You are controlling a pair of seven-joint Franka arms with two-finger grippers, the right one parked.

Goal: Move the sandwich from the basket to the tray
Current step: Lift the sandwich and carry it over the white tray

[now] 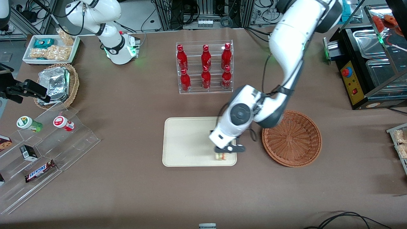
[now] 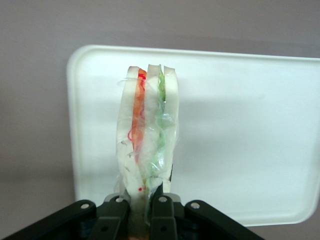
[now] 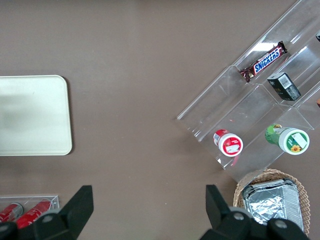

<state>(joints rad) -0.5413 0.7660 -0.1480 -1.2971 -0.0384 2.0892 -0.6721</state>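
Over tray (image 2: 240, 125): claw (image 2: 142, 205) clamping sandwich (image 2: 147, 135).

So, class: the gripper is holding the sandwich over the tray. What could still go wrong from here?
1. The gripper pinches only one end of the sandwich, so the clear wrap might slip before release.
2. In the front view the sandwich hangs near the tray's edge nearest the camera, so it may land on the rim.
3. Held on edge, it could topple once released.

"SNICKERS" reads on the chocolate bar (image 3: 264, 61) lying on the clear acrylic stepped stand (image 1: 47, 152); nothing else is legible.
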